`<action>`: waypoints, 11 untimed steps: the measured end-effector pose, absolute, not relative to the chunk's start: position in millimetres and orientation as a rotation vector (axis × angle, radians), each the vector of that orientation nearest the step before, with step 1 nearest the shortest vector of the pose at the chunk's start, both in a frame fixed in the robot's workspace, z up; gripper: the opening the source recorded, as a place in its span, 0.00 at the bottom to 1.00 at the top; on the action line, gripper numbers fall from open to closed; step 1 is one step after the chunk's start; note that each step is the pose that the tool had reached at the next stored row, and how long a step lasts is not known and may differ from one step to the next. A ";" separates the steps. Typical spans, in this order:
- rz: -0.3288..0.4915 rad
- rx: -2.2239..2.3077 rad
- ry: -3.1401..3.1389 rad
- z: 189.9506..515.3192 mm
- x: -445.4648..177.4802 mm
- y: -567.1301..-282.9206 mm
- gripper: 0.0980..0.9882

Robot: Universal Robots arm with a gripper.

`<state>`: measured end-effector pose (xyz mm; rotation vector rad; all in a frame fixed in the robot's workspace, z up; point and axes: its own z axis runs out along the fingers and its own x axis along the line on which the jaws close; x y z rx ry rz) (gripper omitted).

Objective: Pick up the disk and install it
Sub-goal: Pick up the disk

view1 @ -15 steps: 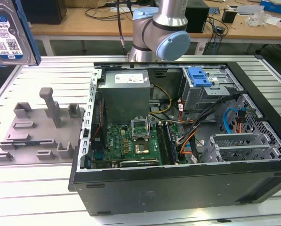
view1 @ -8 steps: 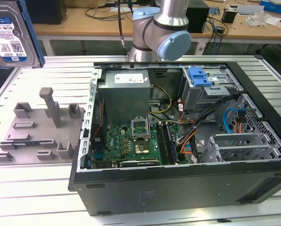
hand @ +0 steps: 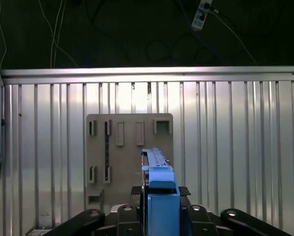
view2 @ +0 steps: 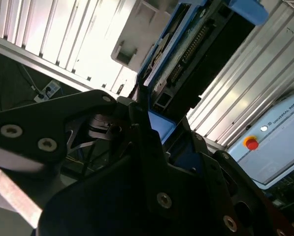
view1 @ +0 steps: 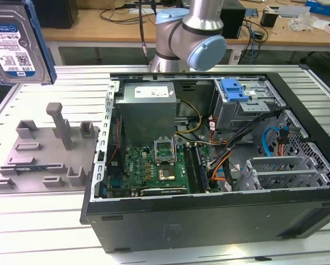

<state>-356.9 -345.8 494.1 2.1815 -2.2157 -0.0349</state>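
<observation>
The disk (view1: 14,47), a silver drive with a blue-and-white label in a blue carrier rail, hangs high above the table at the exterior view's left, over the grey fixture plate (view1: 43,160). In the first wrist view the disk (hand: 156,162) stands edge-on between the black fingers of my gripper (hand: 161,199), which is shut on it, with the fixture plate (hand: 129,147) far below. The second wrist view shows the disk (view2: 186,54) from its connector edge, clamped in the gripper (view2: 159,135).
An open computer case (view1: 98,182) lies on the slatted aluminium table (view1: 54,232), with motherboard (view1: 153,165), power supply (view1: 148,107), cables and a drive bay holding a blue bracket (view1: 234,91). The arm's base (view1: 189,36) stands behind the case. Cluttered desks (view1: 98,27) line the back.
</observation>
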 end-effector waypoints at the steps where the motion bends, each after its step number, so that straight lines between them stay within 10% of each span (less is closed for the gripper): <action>1: -0.036 2.181 -2.216 494.2 -354.6 -348.0 0.30; 11: -0.043 2.177 -2.212 494.8 -322.0 -379.5 0.30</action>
